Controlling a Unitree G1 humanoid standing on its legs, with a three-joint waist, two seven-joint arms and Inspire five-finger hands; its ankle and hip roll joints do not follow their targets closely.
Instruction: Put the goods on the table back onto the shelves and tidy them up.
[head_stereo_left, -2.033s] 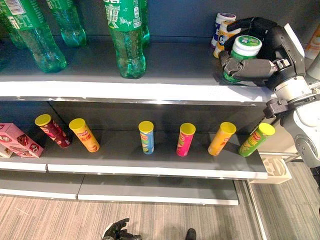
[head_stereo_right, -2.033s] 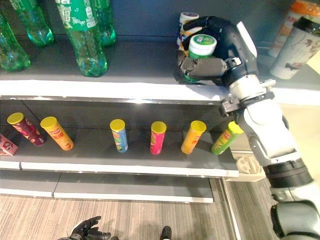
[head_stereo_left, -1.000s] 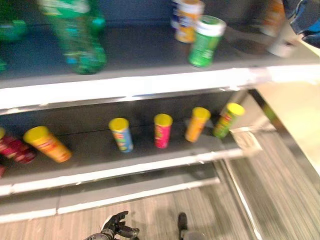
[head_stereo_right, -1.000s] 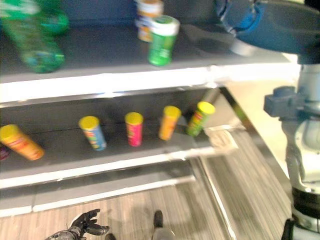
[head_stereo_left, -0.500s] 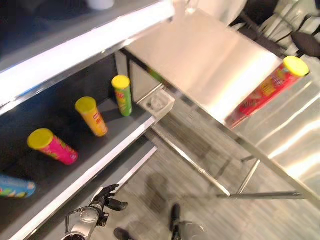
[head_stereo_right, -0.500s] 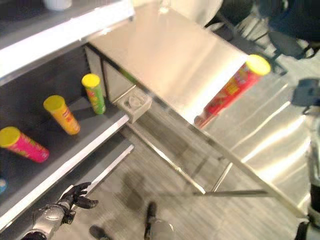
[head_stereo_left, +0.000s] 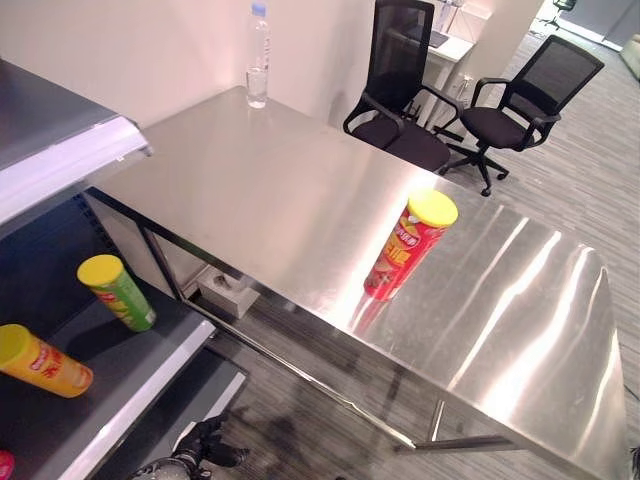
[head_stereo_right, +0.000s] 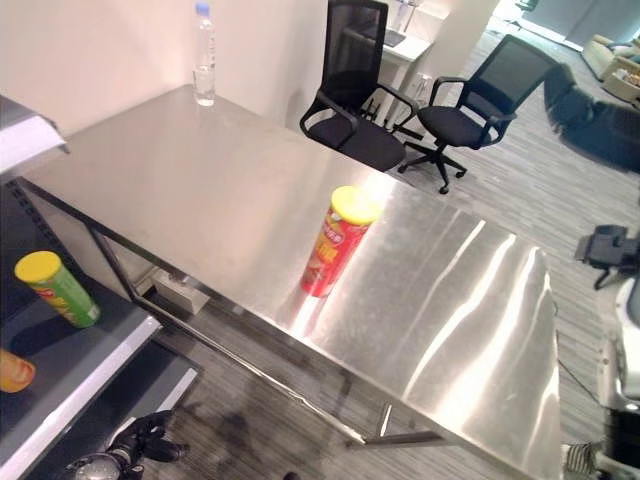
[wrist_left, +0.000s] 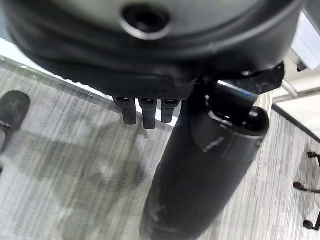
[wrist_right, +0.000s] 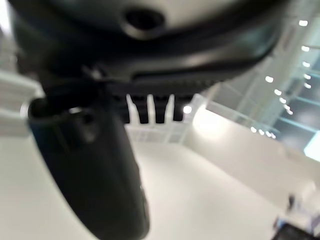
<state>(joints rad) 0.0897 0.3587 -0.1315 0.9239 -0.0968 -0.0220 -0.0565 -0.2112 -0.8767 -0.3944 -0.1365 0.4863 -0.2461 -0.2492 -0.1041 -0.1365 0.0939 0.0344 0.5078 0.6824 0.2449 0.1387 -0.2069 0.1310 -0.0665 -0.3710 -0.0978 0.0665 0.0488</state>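
Note:
A red chip can (head_stereo_left: 410, 245) with a yellow lid stands upright near the middle of the steel table (head_stereo_left: 250, 200). Nothing touches it. My left hand (head_stereo_left: 205, 447) hangs low by the floor, left of the table, with relaxed fingers and nothing in it. Its wrist view shows the thumb (wrist_left: 205, 165) and straight fingers (wrist_left: 144, 112) over grey flooring. My right hand (wrist_right: 95, 165) is open and holds nothing, with a pale wall beyond it. On the lower shelf (head_stereo_left: 130, 385) at the left stand a green can (head_stereo_left: 118, 292) and an orange can (head_stereo_left: 45, 362).
A clear water bottle (head_stereo_left: 258, 55) stands at the table's far corner by the wall. Two black office chairs (head_stereo_left: 400, 90) (head_stereo_left: 515, 110) sit behind the table. A floor socket box (head_stereo_left: 228, 290) lies under the table beside the shelf.
The camera has swung right, from the shelves to the steel table. My right hand let go of the green jar on the upper shelf and drew away.

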